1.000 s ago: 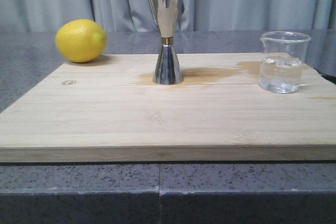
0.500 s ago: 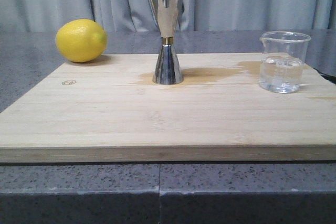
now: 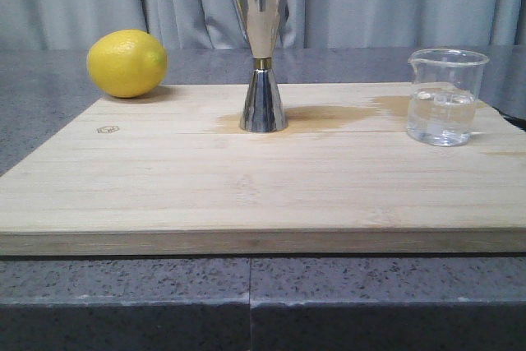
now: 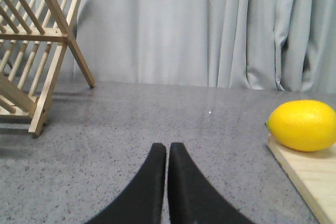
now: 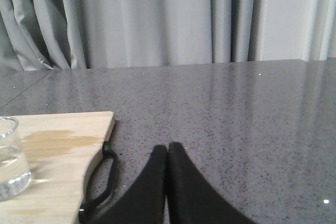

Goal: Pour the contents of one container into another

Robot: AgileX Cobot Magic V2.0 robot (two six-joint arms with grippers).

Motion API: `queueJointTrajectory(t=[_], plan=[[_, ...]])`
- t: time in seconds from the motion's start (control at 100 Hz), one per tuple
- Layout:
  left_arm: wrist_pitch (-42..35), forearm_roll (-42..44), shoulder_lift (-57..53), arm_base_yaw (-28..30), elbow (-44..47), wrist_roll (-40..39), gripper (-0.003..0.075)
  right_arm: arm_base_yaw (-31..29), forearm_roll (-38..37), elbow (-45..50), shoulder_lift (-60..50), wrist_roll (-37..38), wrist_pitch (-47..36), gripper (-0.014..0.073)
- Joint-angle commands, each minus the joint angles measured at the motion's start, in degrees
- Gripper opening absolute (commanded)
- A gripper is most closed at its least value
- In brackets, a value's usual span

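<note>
Left gripper [image 4: 167,153]: we see jaws together, nothing between; lemon [image 4: 303,125] off to one side.
Right gripper [image 5: 167,153]: jaws together (empty); beaker [image 5: 11,158] apart, on board [image 3: 246,178].
Jigger [image 3: 261,55]: upright, mid-board, clear of both jaws.

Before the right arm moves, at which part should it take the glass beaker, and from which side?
Probably around the middle of the beaker's straight wall, coming level from the right, where the right gripper waits shut. The beaker stands upright and about half full; its lip points left toward the jigger, so this grip would leave the lip free.
</note>
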Motion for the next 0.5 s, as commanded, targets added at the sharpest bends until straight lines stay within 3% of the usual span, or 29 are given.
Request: queueJointTrajectory(t=[0.0,0.27,0.49], plan=[[-2.59,-1.0,-0.4,0.11,-5.45,-0.25,-0.0019,-0.31,0.09,-6.31,0.66,-0.22,1.52,-0.0046],[8.24,-1.0,8.56,0.11,-17.86,-0.25,-0.0019,-0.31,-2.27,-19.12,10.7,-3.38,11.97,-0.0046],[12.1,-1.0,17.77,0.11,-25.52,-0.25,-0.0019,-0.31,-2.27,-27.65,19.97,-3.36,13.84,-0.0046]])
